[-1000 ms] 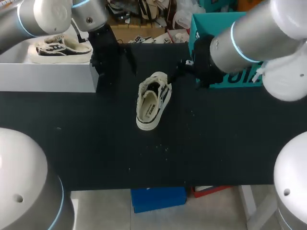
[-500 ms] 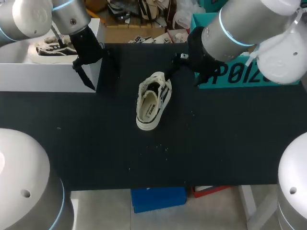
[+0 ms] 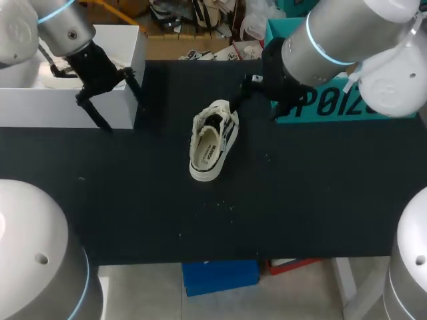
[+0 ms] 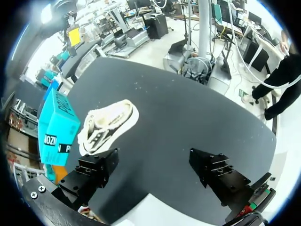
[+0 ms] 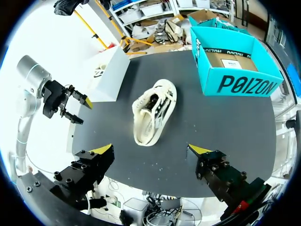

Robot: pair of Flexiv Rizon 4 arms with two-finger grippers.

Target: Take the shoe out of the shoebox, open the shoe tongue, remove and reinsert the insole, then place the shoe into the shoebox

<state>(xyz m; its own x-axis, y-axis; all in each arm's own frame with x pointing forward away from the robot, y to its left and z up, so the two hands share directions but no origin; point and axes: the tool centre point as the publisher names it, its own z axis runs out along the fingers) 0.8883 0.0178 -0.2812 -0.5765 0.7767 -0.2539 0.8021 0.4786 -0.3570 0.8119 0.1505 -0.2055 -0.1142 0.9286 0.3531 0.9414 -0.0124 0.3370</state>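
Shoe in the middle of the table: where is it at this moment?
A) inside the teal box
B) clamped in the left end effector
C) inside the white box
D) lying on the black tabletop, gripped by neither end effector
D: the shoe lies on the black table; the left end effector is open by the white box, and the right end effector is open and holds nothing.

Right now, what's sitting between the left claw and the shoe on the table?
Nothing: only bare black table between the left claw and the shoe, as the head and right wrist views show.
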